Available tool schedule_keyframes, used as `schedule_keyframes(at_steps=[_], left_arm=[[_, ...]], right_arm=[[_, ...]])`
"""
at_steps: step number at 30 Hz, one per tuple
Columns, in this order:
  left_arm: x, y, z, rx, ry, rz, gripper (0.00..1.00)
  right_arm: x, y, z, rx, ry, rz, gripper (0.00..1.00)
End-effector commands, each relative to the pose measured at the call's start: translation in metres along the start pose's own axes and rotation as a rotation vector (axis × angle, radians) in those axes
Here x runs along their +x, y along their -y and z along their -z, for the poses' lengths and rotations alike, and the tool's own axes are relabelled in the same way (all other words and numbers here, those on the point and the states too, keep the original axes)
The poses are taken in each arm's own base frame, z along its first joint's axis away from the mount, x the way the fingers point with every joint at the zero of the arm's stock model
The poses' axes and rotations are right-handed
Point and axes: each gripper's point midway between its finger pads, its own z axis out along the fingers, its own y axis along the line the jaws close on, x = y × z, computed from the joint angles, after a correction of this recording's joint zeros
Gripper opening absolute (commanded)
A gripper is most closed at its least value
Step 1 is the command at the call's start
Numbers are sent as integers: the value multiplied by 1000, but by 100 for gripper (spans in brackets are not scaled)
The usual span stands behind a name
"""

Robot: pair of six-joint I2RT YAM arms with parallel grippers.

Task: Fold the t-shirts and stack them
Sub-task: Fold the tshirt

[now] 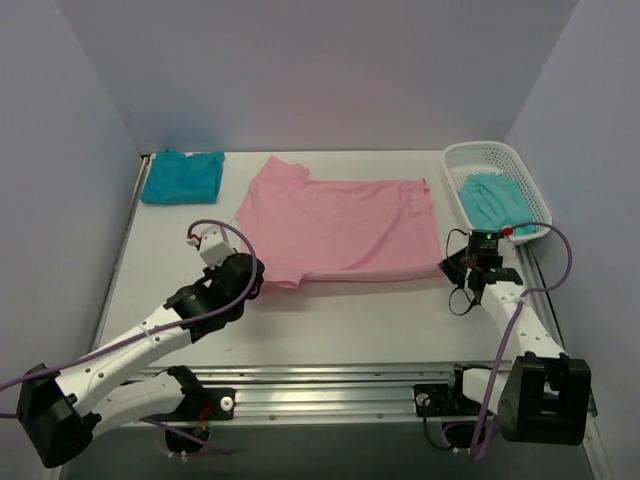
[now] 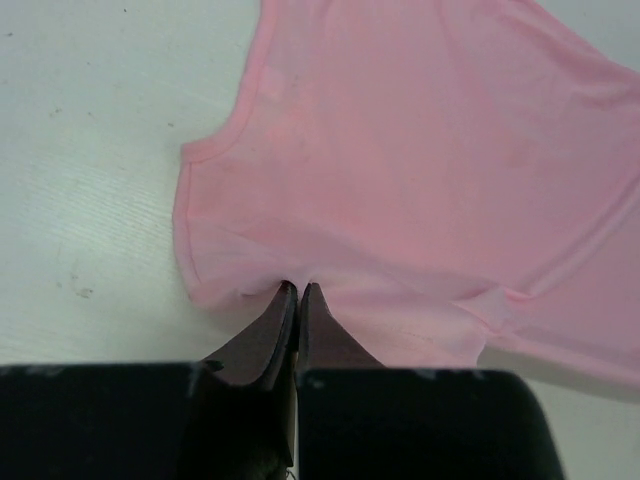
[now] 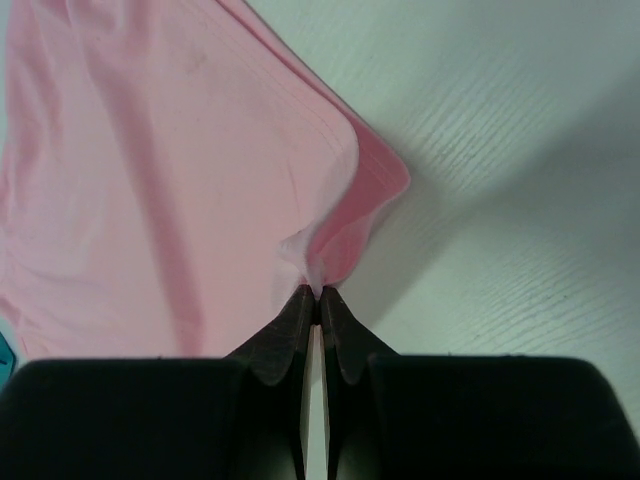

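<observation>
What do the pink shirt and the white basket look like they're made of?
The pink t-shirt looks like soft, thin, matte knit cloth, probably cotton jersey; it puckers where the left hand and the right hand pinch it. The basket looks like rigid white plastic, slightly glossy, with moulded mesh walls.

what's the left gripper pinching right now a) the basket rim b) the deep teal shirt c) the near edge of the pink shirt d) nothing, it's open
c: in the left wrist view the left gripper is shut on the near edge of the pink shirt, with the cloth puckered at its tips.
</observation>
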Motion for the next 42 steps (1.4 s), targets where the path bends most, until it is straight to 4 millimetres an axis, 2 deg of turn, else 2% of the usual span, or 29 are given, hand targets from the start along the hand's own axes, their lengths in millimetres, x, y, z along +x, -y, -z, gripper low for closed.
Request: schedule_keyframes(at_steps=[1, 3, 8, 11, 12, 14, 17, 19, 20, 28, 35, 38, 39, 41, 42], left_arm=[[-26, 27, -15, 58, 41, 1, 2], [-35, 32, -24, 51, 65, 25, 2], [-37, 51, -48, 39, 63, 2, 2], [-43, 63, -59, 30, 74, -2, 2], [-39, 64, -66, 15, 66, -14, 2], [-45, 72, -70, 22, 75, -8, 2], [-50, 78, -78, 27, 84, 6, 2], [-54, 80, -80, 32, 95, 8, 2], [-58, 83, -81, 39, 105, 17, 2], [-69, 84, -93, 44, 116, 24, 2], [-71, 85, -114, 52, 122, 21, 2], [-69, 88, -130, 67, 107, 16, 2], [-65, 86, -140, 55, 92, 7, 2], [-67, 90, -149, 57, 88, 0, 2], [-58, 88, -158, 52, 60, -17, 2]], right_arm=[[-22, -18, 0, -10, 48, -6, 0], [-23, -20, -8, 0, 41, -4, 0], [-31, -35, -29, -2, 34, -7, 0], [-30, -38, -40, 12, 19, -16, 0], [-29, -37, -43, 21, 14, -22, 0], [-32, -47, -50, 3, 20, -19, 0], [-30, -45, -59, 36, 10, -10, 0], [-39, -57, -61, 24, 25, -6, 0], [-37, -56, -63, 39, 15, -3, 0], [-63, -92, -61, 41, 86, 18, 0], [-56, -90, -88, 94, 65, 31, 0], [-53, -86, -103, 123, 52, 31, 0], [-46, -94, -105, 114, 45, 47, 0], [-41, -92, -114, 134, 37, 49, 0], [-44, -95, -115, 136, 44, 46, 0]])
